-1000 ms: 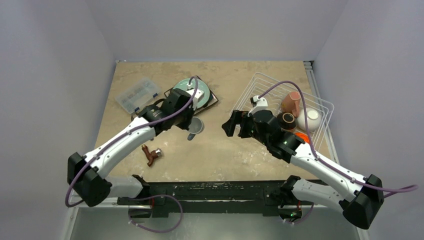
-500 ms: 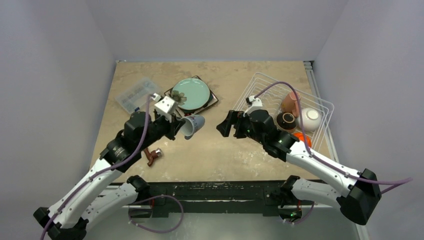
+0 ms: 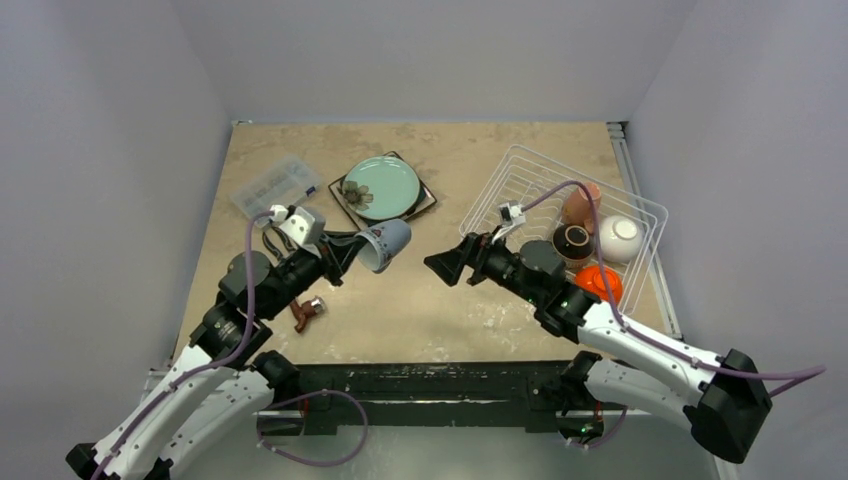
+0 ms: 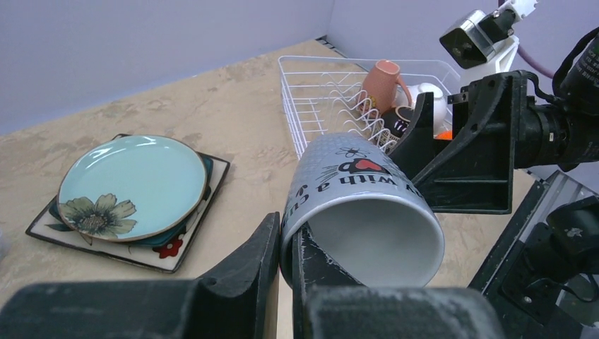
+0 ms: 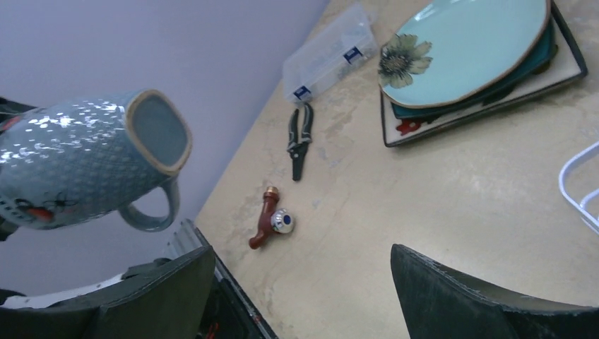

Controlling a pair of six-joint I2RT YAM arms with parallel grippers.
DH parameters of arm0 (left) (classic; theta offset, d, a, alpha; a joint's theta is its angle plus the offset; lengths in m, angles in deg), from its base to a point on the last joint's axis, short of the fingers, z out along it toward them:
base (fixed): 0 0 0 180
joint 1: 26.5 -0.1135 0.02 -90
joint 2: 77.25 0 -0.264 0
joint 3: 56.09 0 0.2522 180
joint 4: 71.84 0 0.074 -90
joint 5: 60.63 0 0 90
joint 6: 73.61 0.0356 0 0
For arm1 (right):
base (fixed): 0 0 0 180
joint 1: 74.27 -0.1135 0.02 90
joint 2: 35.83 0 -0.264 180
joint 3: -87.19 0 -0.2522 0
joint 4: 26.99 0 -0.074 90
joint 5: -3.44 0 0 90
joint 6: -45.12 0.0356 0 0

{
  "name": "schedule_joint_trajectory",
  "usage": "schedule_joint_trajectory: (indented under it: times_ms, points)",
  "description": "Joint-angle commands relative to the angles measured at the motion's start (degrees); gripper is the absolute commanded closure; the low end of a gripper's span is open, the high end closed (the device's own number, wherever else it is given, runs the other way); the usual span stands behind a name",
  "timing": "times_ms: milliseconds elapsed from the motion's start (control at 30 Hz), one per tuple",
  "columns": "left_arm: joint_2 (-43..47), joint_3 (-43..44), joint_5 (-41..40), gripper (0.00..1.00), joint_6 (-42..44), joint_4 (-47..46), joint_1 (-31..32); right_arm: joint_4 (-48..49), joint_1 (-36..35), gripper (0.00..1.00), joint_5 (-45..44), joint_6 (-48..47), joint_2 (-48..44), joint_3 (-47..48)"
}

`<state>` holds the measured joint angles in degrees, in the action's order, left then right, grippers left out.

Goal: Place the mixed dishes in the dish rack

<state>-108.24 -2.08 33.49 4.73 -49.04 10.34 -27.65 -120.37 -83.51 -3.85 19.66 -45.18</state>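
Mug, pale blue, tipped sideways above worktop, rim pinched in left hand. Right hand spread wide, empty, facing it, close by. Dish rack at right holds pink mug, white bowl, dark bowl, orange bowl. Teal plate on square plate.

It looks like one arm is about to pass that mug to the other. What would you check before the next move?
1. Grip: left gripper shut on the rim of the pale blue mug: ok.
2. Mug lifted off the table: ok.
3. Receiver: right gripper open and facing the mug: ok.
4. Gap between mug and right gripper unobstructed: ok.
5. Free space in the dish rack: ok.
6. Grip firm enough not to slip: cannot tell.
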Motion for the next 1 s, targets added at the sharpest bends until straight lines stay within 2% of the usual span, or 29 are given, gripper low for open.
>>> schedule_joint_trajectory:
  times_ms: [0, 233, 500, 700, 967]
  points:
    - [0.5, -0.24, 5.57, 1.0, -2.32, -10.2, -0.69, 19.53, -0.21, 0.03, 6.44, -0.05, -4.65, -4.09]
    - [-0.75, -1.01, 15.2, 1.0, -4.41, -13.88, -0.98, 33.01, -0.19, 0.02, 10.9, 0.41, -8.34, -9.33]
    - [-3.77, -0.54, 23.38, 1.0, -6.54, -16.51, -1.08, 43.74, -0.22, 0.02, 17.16, 4.08, -6.81, -11.3]
    - [-4.86, -0.19, 26.45, 1.0, -7.3, -16.99, -1.16, 53.52, -0.21, 0.02, 23.45, 7.05, -1.68, -11.59]
    - [-5.37, -0.42, 31.76, 1.0, -8.65, -19.23, -1.13, 61.18, -0.42, 0.02, 30.11, 10.19, 5.11, -10.69]
